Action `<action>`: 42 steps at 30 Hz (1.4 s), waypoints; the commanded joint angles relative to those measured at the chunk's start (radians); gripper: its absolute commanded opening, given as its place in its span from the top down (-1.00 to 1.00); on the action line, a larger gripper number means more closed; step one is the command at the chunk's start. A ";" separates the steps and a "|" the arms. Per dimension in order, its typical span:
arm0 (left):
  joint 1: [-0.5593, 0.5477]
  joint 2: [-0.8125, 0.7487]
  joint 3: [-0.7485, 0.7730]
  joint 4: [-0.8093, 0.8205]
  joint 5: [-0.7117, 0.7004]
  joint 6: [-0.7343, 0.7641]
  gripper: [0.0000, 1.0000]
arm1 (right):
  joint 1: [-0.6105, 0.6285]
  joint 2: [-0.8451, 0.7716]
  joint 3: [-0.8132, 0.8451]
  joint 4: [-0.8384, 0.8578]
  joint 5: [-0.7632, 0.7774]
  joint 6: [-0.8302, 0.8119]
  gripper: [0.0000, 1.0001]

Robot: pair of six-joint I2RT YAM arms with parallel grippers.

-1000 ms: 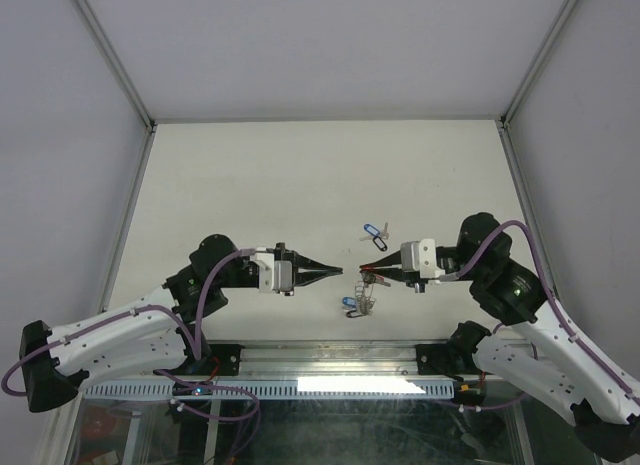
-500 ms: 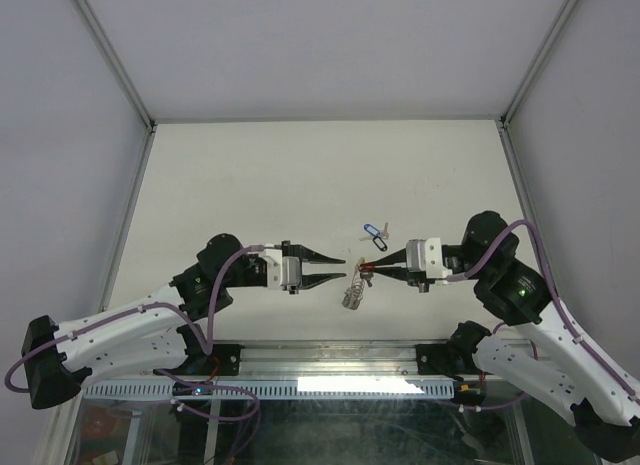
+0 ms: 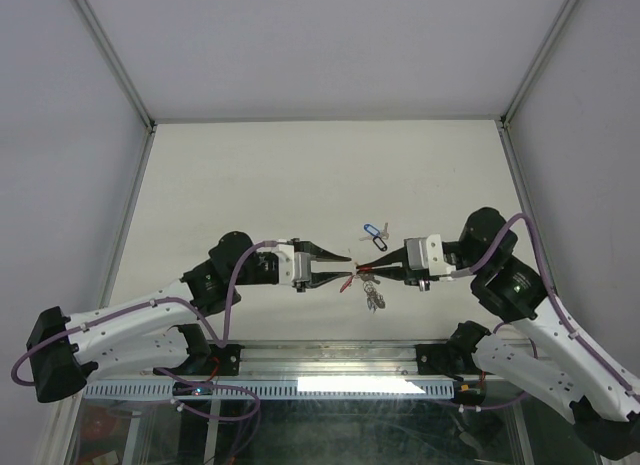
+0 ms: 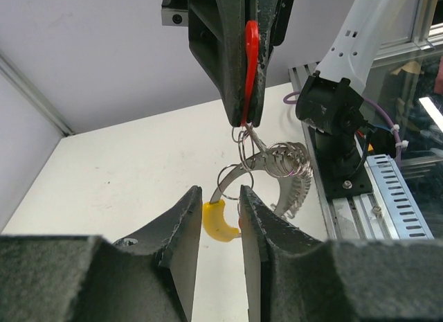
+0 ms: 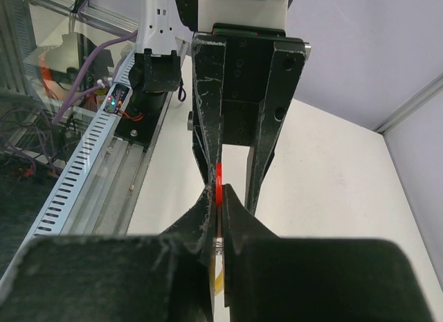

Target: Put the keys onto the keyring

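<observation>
Your right fingers (image 5: 239,221) are clamped shut on the red-tagged key (image 4: 250,59), held in the air over the middle of the counter (image 3: 250,185), toward its near edge. The keyring (image 4: 218,225) hangs just below that key, with a bunch of small rings (image 4: 287,163) strung on its silver arc. Your left fingers (image 4: 181,232) stand parted, tip to tip with the right ones. The keyring's yellow section sits in their gap; contact can't be told. One blue-tagged key (image 3: 372,230) lies on the counter, just beyond the fingers, far-edge side.
</observation>
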 commanded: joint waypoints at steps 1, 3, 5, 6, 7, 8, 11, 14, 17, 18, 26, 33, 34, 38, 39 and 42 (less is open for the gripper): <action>-0.008 0.013 0.029 0.055 0.018 -0.008 0.45 | 0.000 0.003 0.025 0.112 -0.032 0.033 1.00; -0.008 0.021 0.033 0.057 0.039 -0.012 0.45 | 0.000 0.006 0.023 0.112 -0.031 0.033 1.00; -0.008 0.026 0.036 0.064 0.057 -0.017 0.44 | 0.000 0.009 0.022 0.113 -0.030 0.029 1.00; -0.008 0.027 0.035 0.069 0.060 -0.020 0.44 | 0.000 0.009 0.020 0.114 -0.031 0.028 1.00; -0.008 0.029 0.035 0.074 0.062 -0.024 0.44 | 0.000 0.009 0.020 0.117 -0.032 0.029 1.00; -0.008 0.030 0.035 0.078 0.064 -0.026 0.44 | 0.000 0.011 0.018 0.119 -0.035 0.030 1.00; -0.008 0.034 0.036 0.093 0.065 -0.031 0.44 | 0.000 0.015 0.017 0.123 -0.040 0.034 1.00; -0.008 0.040 0.038 0.104 0.071 -0.036 0.45 | 0.000 0.017 0.014 0.125 -0.042 0.034 1.00; -0.008 0.045 0.044 0.107 0.081 -0.039 0.46 | 0.000 0.017 0.012 0.126 -0.044 0.037 1.00; -0.008 0.046 0.045 0.108 0.084 -0.040 0.46 | 0.000 0.017 0.012 0.125 -0.043 0.037 1.00; -0.008 0.050 0.050 0.114 0.122 -0.045 0.43 | 0.000 0.019 0.006 0.124 -0.042 0.034 1.00; -0.008 0.059 0.054 0.115 0.116 -0.046 0.36 | 0.000 0.027 0.008 0.129 -0.058 0.040 1.00; -0.008 0.061 0.054 0.114 0.111 -0.047 0.36 | 0.000 0.029 0.009 0.128 -0.063 0.042 1.00; -0.007 0.066 0.055 0.118 0.106 -0.046 0.38 | 0.000 0.032 0.010 0.133 -0.079 0.051 1.00; -0.008 0.067 0.057 0.118 0.107 -0.046 0.40 | 0.000 0.032 0.010 0.134 -0.079 0.052 1.00; -0.008 0.069 0.058 0.119 0.105 -0.044 0.40 | 0.000 0.033 0.008 0.135 -0.088 0.057 1.00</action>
